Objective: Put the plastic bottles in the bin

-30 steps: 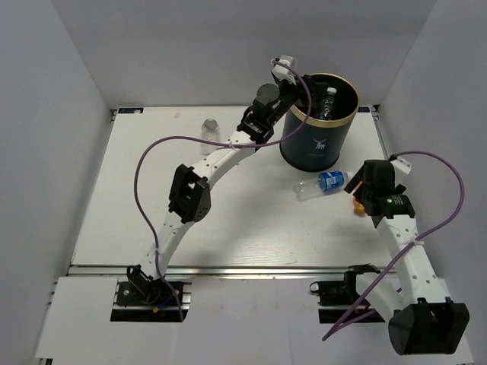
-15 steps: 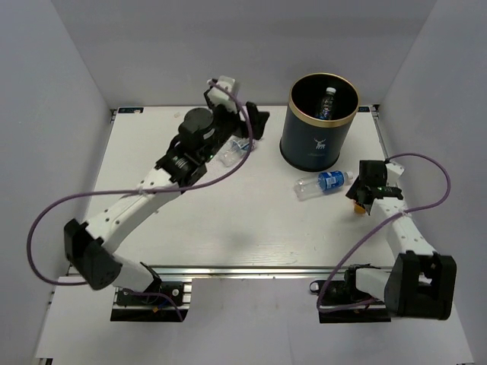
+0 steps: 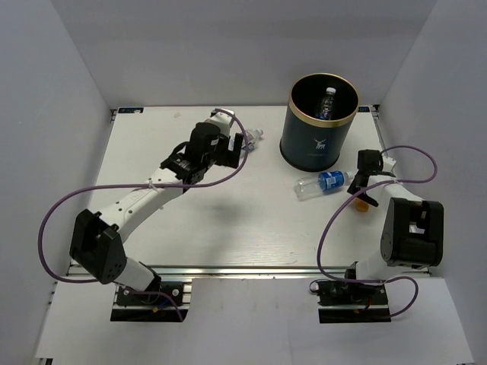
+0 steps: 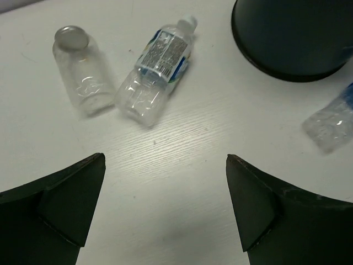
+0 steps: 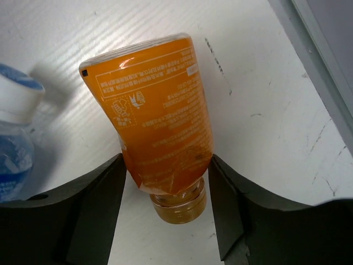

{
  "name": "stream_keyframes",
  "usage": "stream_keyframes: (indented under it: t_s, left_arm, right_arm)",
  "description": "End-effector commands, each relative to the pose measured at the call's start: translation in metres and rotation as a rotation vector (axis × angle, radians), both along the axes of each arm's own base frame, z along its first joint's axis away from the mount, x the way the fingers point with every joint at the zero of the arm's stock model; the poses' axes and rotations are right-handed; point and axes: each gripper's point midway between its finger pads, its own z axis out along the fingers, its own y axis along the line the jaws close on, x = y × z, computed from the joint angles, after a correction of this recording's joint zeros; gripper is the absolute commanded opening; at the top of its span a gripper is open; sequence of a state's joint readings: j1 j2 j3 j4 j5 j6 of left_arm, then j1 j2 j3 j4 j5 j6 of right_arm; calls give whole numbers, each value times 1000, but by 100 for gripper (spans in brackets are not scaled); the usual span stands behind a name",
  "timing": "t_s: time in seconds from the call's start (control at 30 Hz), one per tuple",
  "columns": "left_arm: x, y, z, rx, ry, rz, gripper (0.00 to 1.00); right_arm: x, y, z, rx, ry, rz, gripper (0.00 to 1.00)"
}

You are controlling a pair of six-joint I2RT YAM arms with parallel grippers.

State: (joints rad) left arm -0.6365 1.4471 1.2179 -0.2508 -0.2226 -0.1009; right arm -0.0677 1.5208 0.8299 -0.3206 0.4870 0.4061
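The dark bin point(image 3: 319, 144) with a gold rim stands at the back right, and one bottle point(image 3: 327, 103) lies inside it. A clear bottle with a blue label point(image 3: 323, 183) lies in front of the bin. Just right of it, my right gripper point(image 3: 361, 190) is down at the table. Its fingers press both sides of an orange bottle point(image 5: 154, 105) that lies there, cap toward the camera. My left gripper point(image 4: 165, 159) hangs open above bare table. Ahead of it lie a grey-capped clear bottle point(image 4: 83, 77) and a white-capped labelled bottle point(image 4: 157, 72).
The bin's base point(image 4: 292, 33) shows at the top right of the left wrist view. The blue-labelled bottle's end point(image 4: 333, 121) shows below it. The table's right edge rail point(image 5: 325, 66) runs close beside the orange bottle.
My left arm has swung away from the bin, leftward and down, to hover before the two back bottles. My right gripper has narrowed onto the orange bottle, and its arm has folded in.
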Motion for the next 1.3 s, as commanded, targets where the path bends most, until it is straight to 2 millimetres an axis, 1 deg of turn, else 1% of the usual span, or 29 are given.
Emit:
stream_keyframes:
  t_s: [0.0,0.03,0.07,0.1,0.13,0.17,0.2,0.23,0.27,0.3,0.33,0.37,0.43,0.47,0.5,0.53,0.63,0.67,0.77,0.8,0.83,0.87,0.97,1.03,1.1,1.13,1.2,1.23,1.27]
  left_arm:
    - [11,12,-6,17,26,21,100]
    - [17,5,-17,26,51,9,100]
    - [23,9,-24,35,73,17,100]
    - [33,8,-20,39,64,3,100]
    - [37,2,-39,67,102,-15,100]
    - [45,5,-42,79,104,-8,100]
    - [54,1,-37,77,93,-40,100]
    - [58,-4,-39,85,92,-63,100]
    - [64,-6,-55,104,126,-77,100]
    - [73,-11,-48,105,111,-82,100]
    - [80,-8,-52,120,121,-77,100]
    - [84,-9,-56,125,130,-77,100]
    - [93,-12,-64,154,134,-78,100]
    - [99,-14,-60,158,119,-84,100]
    - [102,-16,-62,159,121,-84,100]
    - [108,-13,-71,178,129,-84,100]
    - [117,-21,-69,182,108,-117,100]
    - [119,-24,-78,194,118,-131,100]
    - [130,-29,-74,198,86,-139,100]
    - [131,-29,-85,207,104,-141,100]
    - [136,-32,-81,199,87,-140,100]
    - [138,-33,-81,206,81,-144,100]
    - [141,-39,-88,196,88,-168,100]
    - [142,-45,-90,182,82,-186,100]
    - [147,-41,-92,181,82,-177,100]
    - [149,-42,-87,176,71,-176,100]
    - [150,-42,-102,187,96,-178,100]
    - [151,-43,-98,184,88,-177,100]
    - [151,-43,-98,184,88,-177,100]
  right_arm:
    - [19,-3,1,25,-48,7,61]
    - [21,-2,0,34,-56,13,54]
    - [16,-2,-6,39,-41,18,50]
    - [18,0,-6,53,-48,25,46]
    - [16,0,-8,55,-45,25,37]
    - [14,0,-7,62,-50,24,31]
    - [14,3,-6,80,-61,16,15]
    - [14,4,-4,85,-68,13,15]
    - [11,5,4,88,-82,8,0]
    - [10,6,9,96,-97,-12,0]
    - [12,7,16,97,-115,-12,0]
    - [12,6,46,81,-195,-13,0]
    - [15,4,69,72,-255,-21,0]
    - [12,6,88,71,-294,-15,0]
    - [12,6,96,69,-310,-21,0]
    - [18,6,119,74,-361,-27,0]
    - [30,9,172,90,-493,-14,0]
    - [33,9,187,90,-532,-7,0]
    - [52,17,258,102,-698,55,0]
    - [61,20,274,109,-751,81,0]
    - [66,28,300,124,-811,129,0]
    - [70,31,307,131,-832,146,0]
    - [87,51,354,171,-997,283,0]
    - [100,61,377,174,-1077,365,0]
    - [111,72,385,205,-1107,434,0]
    - [124,79,389,224,-1139,483,0]
    - [133,90,408,258,-1171,540,0]
    - [157,95,385,304,-1125,562,0]
    - [164,101,385,346,-1128,572,0]
